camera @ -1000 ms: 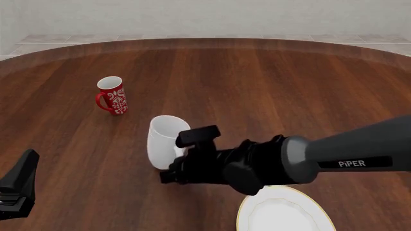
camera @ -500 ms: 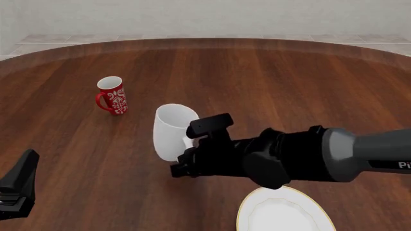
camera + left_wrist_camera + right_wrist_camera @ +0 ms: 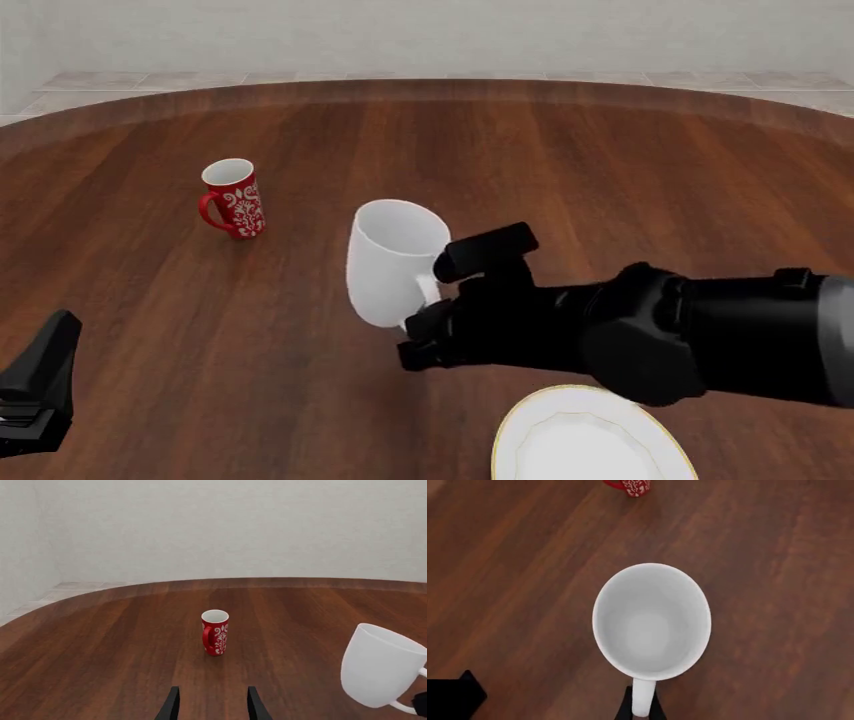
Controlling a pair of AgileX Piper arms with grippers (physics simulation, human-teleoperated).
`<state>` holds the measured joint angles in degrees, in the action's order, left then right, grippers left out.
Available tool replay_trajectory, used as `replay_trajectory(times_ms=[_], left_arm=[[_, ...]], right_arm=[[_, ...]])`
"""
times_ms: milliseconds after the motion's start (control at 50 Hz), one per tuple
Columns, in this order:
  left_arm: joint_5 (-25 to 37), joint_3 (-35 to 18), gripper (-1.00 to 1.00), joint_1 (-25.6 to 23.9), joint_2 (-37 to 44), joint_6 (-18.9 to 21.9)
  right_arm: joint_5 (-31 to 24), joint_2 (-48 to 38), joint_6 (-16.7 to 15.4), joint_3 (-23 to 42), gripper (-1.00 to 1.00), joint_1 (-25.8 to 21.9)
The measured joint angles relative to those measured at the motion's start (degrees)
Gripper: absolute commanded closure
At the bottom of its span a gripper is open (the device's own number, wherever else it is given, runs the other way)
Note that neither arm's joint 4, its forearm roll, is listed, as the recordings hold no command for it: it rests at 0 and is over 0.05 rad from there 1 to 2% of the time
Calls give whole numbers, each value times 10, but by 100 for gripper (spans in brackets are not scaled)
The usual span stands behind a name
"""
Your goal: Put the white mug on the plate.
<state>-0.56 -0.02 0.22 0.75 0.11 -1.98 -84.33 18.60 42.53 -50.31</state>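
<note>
The white mug [image 3: 394, 262] hangs above the table, mouth up and slightly tilted. My right gripper [image 3: 427, 302] is shut on its loop handle. The right wrist view looks straight down into the white mug [image 3: 650, 622], with the handle pinched in the right gripper [image 3: 640, 709]. The plate [image 3: 587, 442], white with a gold rim, lies at the front edge, down and right of the mug and partly under the right arm. My left gripper [image 3: 211, 705] is open and holds nothing at the near left. In its view the white mug [image 3: 380, 667] floats off to one side.
A smaller red mug [image 3: 234, 198] with a white pattern stands upright at the far left of the wooden table [image 3: 574, 170]. The same red mug [image 3: 215, 632] is straight ahead of the left gripper. The table's curved far edge meets a pale floor and wall.
The right gripper has carried the white mug up and to the right, closer to the plate. The left arm and the red mug have stayed put.
</note>
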Motion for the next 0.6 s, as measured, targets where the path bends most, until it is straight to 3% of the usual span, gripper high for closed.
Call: replay_trajectory(times_ms=[600], left_arm=[[0, 0, -100, 0, 0, 0]], right_arm=[[-54, 164, -59, -92, 100, 32]])
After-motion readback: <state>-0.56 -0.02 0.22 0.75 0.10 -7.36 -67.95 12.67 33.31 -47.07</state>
